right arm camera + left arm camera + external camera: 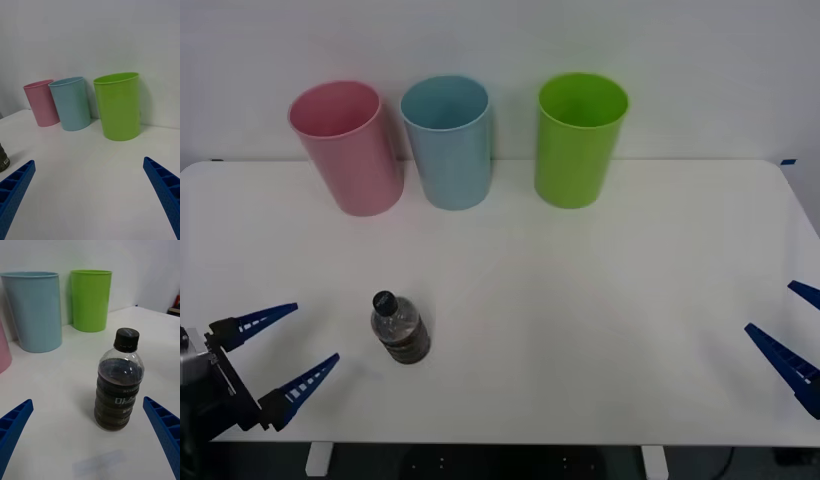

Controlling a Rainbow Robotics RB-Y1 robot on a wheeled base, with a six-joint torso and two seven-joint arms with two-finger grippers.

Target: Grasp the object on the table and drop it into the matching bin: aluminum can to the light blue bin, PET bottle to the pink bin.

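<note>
left end effector [278, 365] wide open, empty, near upright pet bottle [399, 328]; centre around dark lower body, close gently. right end effector [792, 335] open, idle at desk [600, 300] edge.

Bottle [399, 328] stood upright on table [580, 300], near my left side: clear plastic, black cap on, dark lower body. Pink bin [347, 148] and light blue bin [447, 142] stood upright, open-topped, side by side at far edge, pink leftmost, both well apart from bottle.
</note>
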